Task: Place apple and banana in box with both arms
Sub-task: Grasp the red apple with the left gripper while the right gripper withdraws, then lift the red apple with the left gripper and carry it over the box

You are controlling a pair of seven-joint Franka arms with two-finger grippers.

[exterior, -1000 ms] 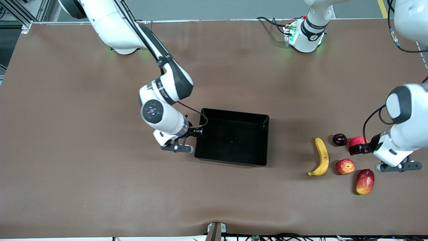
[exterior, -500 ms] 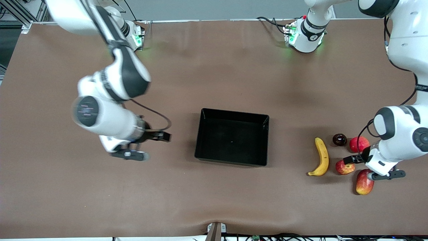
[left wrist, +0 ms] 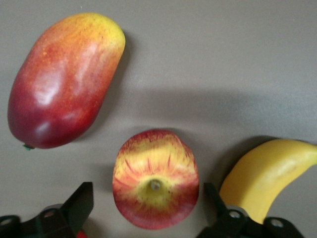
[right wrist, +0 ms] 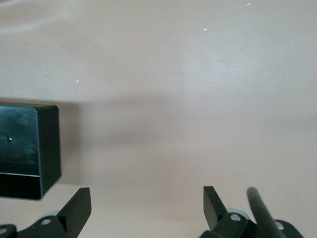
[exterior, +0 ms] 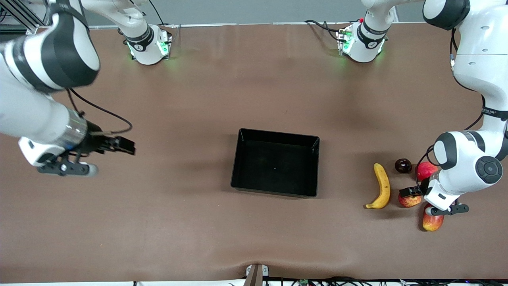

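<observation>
The apple (exterior: 408, 200) sits on the counter (exterior: 254, 99) near the left arm's end, and it is partly hidden in the front view. It lies between the banana (exterior: 381, 186) and the mango (exterior: 431, 221). In the left wrist view the apple (left wrist: 155, 185) shows its stem dimple, with the banana (left wrist: 267, 176) on one side and the mango (left wrist: 62, 79) a bit away on another.

The left gripper (exterior: 412, 195) is low over the apple. Its fingers (left wrist: 79, 206) are wide open, one on each side of the apple, and they do not touch it.

The banana lies between the apple and the box (exterior: 313, 167). The box sits in the middle of the counter and has nothing in it.

A dark round fruit (exterior: 403, 165) and a red round fruit (exterior: 424, 170) lie farther from the front camera than the apple.

The right gripper (exterior: 119, 147) is over bare counter toward the right arm's end, well apart from the box. Its fingers (right wrist: 79, 208) are wide open and hold nothing.
</observation>
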